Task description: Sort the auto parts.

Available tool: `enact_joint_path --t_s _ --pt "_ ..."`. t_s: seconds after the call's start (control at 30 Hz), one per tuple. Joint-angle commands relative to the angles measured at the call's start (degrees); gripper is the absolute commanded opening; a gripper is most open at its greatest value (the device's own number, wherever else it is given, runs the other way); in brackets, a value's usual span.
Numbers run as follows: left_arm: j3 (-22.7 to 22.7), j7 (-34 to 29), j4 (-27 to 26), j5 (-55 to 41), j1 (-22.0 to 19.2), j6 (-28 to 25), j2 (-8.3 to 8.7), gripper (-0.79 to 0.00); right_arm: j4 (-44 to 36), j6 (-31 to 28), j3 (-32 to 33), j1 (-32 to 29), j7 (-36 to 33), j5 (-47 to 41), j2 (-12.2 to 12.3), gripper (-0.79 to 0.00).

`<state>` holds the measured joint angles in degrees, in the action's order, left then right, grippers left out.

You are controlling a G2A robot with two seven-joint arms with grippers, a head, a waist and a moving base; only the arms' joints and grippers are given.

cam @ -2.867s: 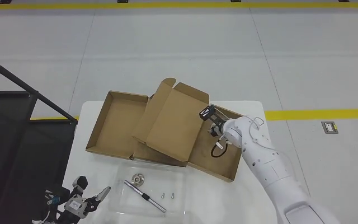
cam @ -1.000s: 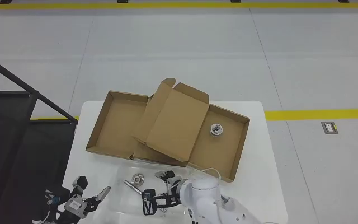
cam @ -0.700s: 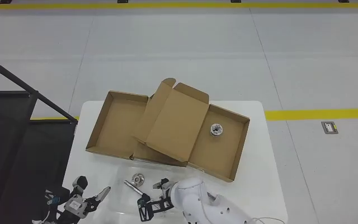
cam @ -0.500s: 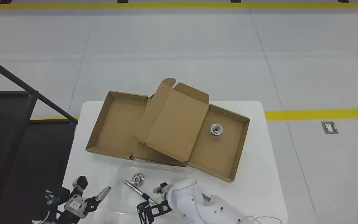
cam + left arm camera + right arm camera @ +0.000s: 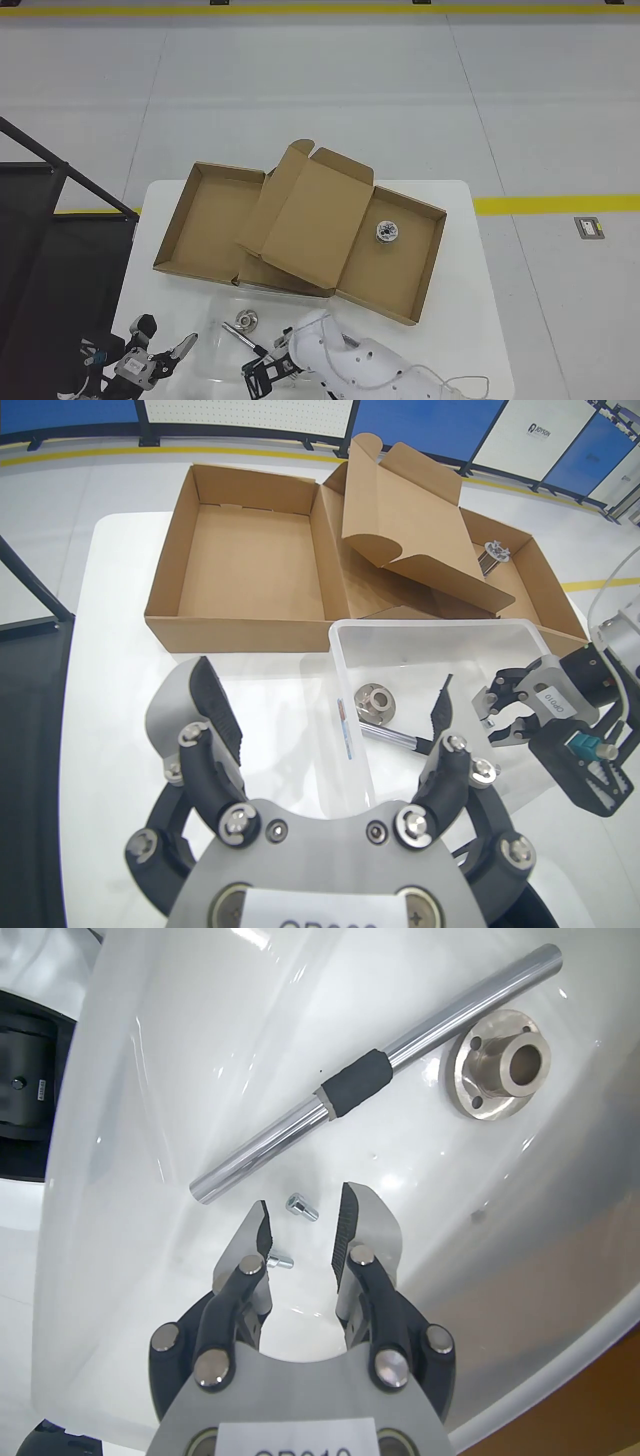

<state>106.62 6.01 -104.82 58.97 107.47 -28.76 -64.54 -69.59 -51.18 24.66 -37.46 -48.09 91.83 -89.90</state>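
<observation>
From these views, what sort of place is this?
Probably an industrial workshop or robot test floor: a yellow floor line, blue partition panels, and a white table carrying cardboard boxes and a clear bin of metal parts.

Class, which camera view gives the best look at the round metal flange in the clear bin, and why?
The right wrist view: the flange is close, showing its bore and bolt holes. The left wrist view shows it farther off, beside the rod; the top view shows it tiny.
</observation>
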Motion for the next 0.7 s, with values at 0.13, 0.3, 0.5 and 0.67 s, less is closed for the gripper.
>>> enact_joint_path --t_s 0.13,0.3,0.5,0.67 --pt "0.0 0.0 0.0 0.0 0.0 0.0 0.0 0.0 3.2 0.0 -1.0 0.9 -0.4 -0.6 -1.5 -0.493" --pt "0.0 0.0 0.0 0.0 0.0 0.0 0.0 0.0 5.5 0.2 -1.5 1.5 -0.4 -0.9 -2.5 -0.502" --pt "0.0 0.0 0.0 0.0 0.0 0.0 0.0 0.0 7.8 0.3 -1.8 2.2 0.0 -1.0 -3.5 -0.594" --pt "0.0 0.0 0.0 0.0 0.0 0.0 0.0 0.0 9.0 0.9 -1.5 2.6 0.8 -0.8 -4.1 -0.785"
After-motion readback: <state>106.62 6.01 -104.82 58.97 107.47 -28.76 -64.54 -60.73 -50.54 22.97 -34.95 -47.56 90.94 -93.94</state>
